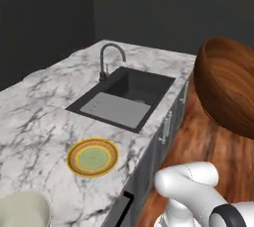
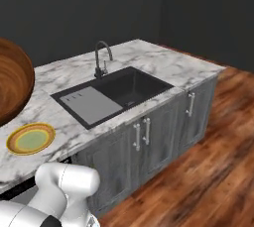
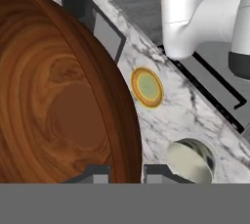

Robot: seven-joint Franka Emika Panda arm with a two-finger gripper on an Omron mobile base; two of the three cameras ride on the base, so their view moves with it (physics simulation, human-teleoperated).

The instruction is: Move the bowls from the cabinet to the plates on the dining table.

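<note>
Bowls first, since they are what I'm moving. From where I sit the biggest thing under my cameras is the marble top [image 1: 34,117], running from near left to far right, with grey cabinet doors [image 2: 149,141] below its front edge and a wood floor [image 2: 213,171] to the right. Set into the marble is a black sink [image 1: 126,97] with a pale tray on its near side and a curved faucet [image 1: 106,57] at its far left edge.

Next in size is the reddish-brown wood bowl [image 3: 58,100]. I see it held up off the marble, tilted on edge, looming at the right of my left base view and at the left of the right one. My gripper [image 3: 127,173] is clamped on its rim, one fingertip either side of the wall.

Smaller, the cream bowl [image 1: 22,211] stands on the marble at the near left corner. Just beyond it, toward the sink, lies the yellow-rimmed plate [image 1: 93,157], flat on the marble, apart from both bowls.
</note>
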